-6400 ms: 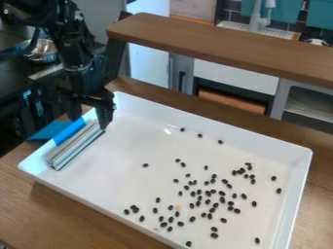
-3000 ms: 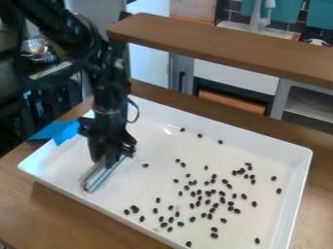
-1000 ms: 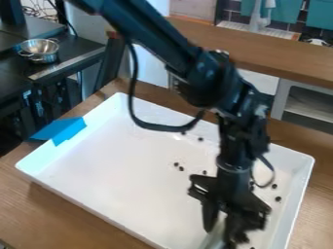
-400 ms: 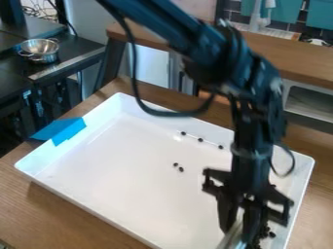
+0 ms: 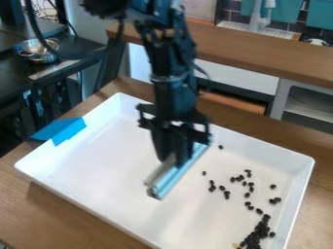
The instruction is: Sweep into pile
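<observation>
Your black gripper [image 5: 173, 159] and its metal bar [image 5: 160, 179], seen over the white tray [image 5: 94, 180].
The fingers are closed on the bar, which slants across the tray's middle in view; its contact with the tray cannot be told. Dark beans [image 5: 258, 232] cluster at your view's lower right, with others scattered above, one near the far wall.

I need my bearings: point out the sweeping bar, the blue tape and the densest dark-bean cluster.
Sweeping bar [image 5: 168, 182]: camera view, long face near its lower end.
Blue tape [image 5: 62, 130]: camera view, middle.
Bean cluster [image 5: 261, 229]: camera view, beans mid-cluster.
</observation>
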Robot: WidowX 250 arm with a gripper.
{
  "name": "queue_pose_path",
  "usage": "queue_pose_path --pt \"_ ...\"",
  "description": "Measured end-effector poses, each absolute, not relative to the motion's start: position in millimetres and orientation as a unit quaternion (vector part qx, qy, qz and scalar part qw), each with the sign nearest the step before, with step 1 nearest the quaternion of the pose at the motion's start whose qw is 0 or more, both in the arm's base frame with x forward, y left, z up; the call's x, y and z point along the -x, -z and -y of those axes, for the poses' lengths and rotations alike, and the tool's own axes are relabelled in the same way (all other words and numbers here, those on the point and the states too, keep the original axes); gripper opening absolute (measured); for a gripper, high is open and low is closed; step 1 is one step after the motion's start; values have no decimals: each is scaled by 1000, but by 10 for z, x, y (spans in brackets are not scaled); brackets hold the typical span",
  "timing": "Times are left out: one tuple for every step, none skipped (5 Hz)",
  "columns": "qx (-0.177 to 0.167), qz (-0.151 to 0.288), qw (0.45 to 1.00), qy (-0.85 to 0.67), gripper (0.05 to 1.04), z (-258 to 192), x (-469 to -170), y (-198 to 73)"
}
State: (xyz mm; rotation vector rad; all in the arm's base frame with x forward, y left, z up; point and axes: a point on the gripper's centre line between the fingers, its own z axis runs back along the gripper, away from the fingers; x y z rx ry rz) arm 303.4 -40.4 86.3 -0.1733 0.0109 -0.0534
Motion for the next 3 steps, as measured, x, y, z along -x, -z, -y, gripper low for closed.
queue_pose_path --pt "78 11 997 -13 325 -112 -3312 -839" --pt "71 15 996 -60 326 -539 -3620 -629" --pt "57 23 992 -110 325 -830 -3851 -500"
